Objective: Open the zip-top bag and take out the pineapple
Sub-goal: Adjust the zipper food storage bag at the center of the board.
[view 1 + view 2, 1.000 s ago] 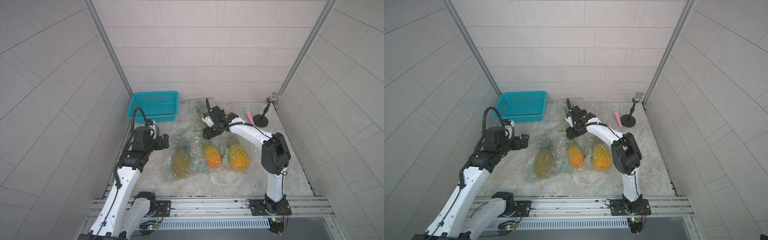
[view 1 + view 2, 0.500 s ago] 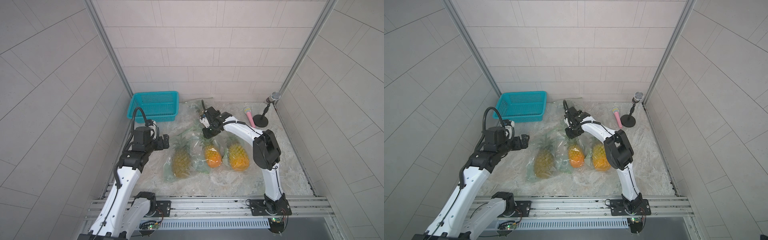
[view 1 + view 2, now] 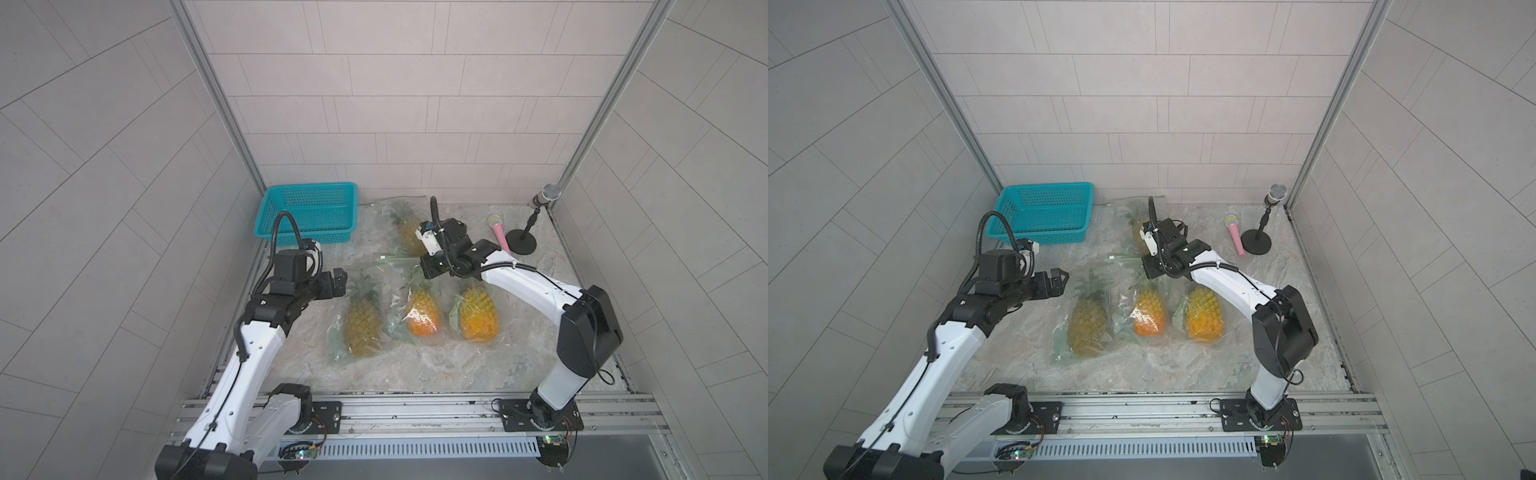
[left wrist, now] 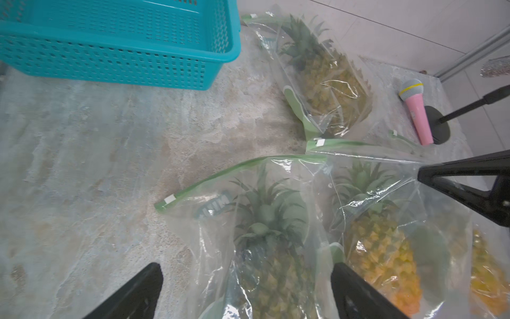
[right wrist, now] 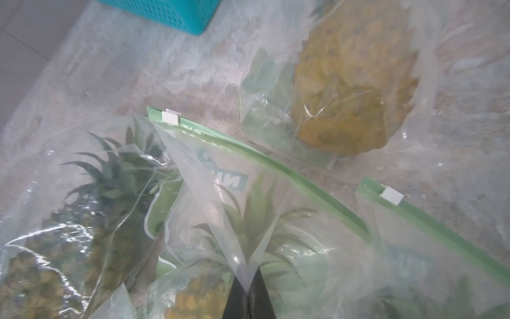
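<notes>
Pinches a fold of the clear plastic zip-top bag with the green zip strip [image 5: 209, 176] in the clenched right claw [image 5: 247, 290], bottom middle of the frame. Finds the bumpy orange-yellow pineapple with green leaves [image 3: 422, 309] inside that bag, middle of the frame in both top views. Has the left claw [image 4: 245, 266] wide open, near a second clear plastic bag [image 4: 209, 198]. Lift gently to avoid ripping the thin plastic. Bring the open claw to the small white slider [image 5: 171, 116] at the upper left, then pull it along the strip.
</notes>
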